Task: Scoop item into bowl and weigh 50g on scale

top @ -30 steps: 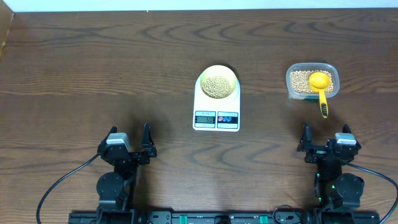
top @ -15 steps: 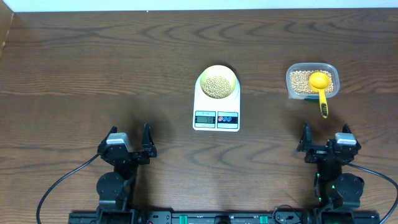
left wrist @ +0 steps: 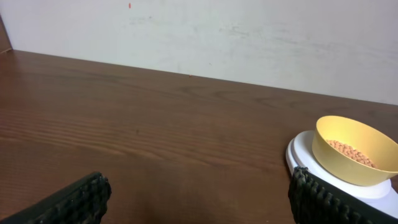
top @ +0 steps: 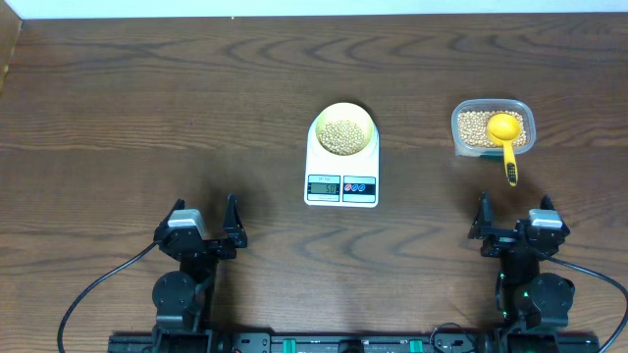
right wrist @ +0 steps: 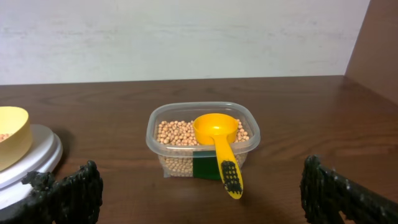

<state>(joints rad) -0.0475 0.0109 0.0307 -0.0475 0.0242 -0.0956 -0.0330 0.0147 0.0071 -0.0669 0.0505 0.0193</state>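
While the left claw [top: 205, 204] and right claw [top: 513, 203] gape empty, the scoop [top: 504, 129] lies just ahead of the right one, handle pointing back at it; the bowl [top: 318, 128] of beans [top: 343, 135] sits on the scale [top: 340, 186], forward-left.

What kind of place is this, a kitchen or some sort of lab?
Likely a robot lab bench, not a kitchen: a bare wooden table by a plain white wall, a left arm and right arm mounted at its edge.

scale [top: 341, 169] display digits unreadable, no legible text
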